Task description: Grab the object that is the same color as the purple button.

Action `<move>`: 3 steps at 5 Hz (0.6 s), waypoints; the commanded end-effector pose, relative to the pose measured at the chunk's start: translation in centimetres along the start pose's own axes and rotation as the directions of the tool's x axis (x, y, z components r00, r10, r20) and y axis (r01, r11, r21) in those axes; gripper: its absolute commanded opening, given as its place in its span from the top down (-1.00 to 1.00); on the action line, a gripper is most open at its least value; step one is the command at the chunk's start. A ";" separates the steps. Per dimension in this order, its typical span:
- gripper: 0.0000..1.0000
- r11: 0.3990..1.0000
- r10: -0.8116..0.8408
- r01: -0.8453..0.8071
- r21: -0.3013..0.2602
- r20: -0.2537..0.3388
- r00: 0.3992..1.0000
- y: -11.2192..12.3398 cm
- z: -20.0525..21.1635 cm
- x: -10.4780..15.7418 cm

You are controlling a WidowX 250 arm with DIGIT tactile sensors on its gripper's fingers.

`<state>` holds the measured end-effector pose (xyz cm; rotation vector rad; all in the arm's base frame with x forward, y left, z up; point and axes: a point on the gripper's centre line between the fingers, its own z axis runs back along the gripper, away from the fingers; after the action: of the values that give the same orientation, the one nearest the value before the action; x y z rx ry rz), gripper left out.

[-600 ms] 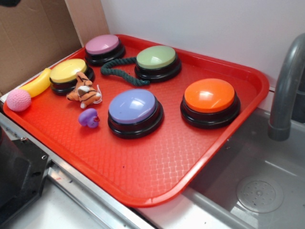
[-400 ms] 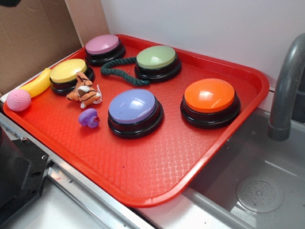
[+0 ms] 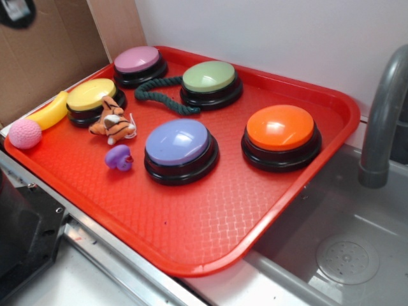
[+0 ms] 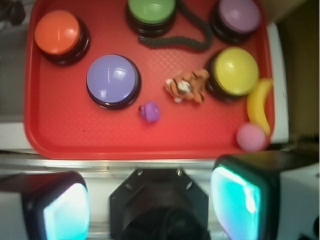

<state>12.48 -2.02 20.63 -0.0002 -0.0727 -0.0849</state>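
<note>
The small glossy purple duck-shaped toy (image 3: 119,157) lies on the red tray (image 3: 210,217), just left of the lavender-purple dome button (image 3: 178,143) on its black base. In the wrist view the toy (image 4: 150,111) sits right of that button (image 4: 112,80). My gripper (image 4: 150,205) is open and empty, high above the tray's near edge, its two pads (image 4: 239,202) far apart. In the exterior view only a dark bit of the arm (image 3: 16,11) shows at the top left corner.
On the tray: an orange button (image 3: 280,128), green button (image 3: 209,76), pinkish-mauve button (image 3: 136,59), yellow button (image 3: 91,94), dark green rope (image 3: 156,97), tiger plush (image 3: 113,122), banana (image 3: 48,112), pink knitted ball (image 3: 25,134). A sink and grey faucet (image 3: 382,121) are at right. Cardboard stands behind left.
A dark part of the arm has come into the top left corner of the exterior view. Nothing on the tray has moved.
</note>
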 end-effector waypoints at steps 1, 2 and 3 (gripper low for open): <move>-1.00 0.971 -0.235 0.233 0.048 0.044 0.971 -0.4 -6.9 1.5; -1.00 0.913 -0.408 0.409 0.005 0.071 0.910 0.3 -11.5 2.4; -1.00 0.865 -0.498 0.502 -0.015 0.090 0.862 0.3 -14.5 3.4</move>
<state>16.34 -1.88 5.70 -0.0348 -0.1219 -0.6154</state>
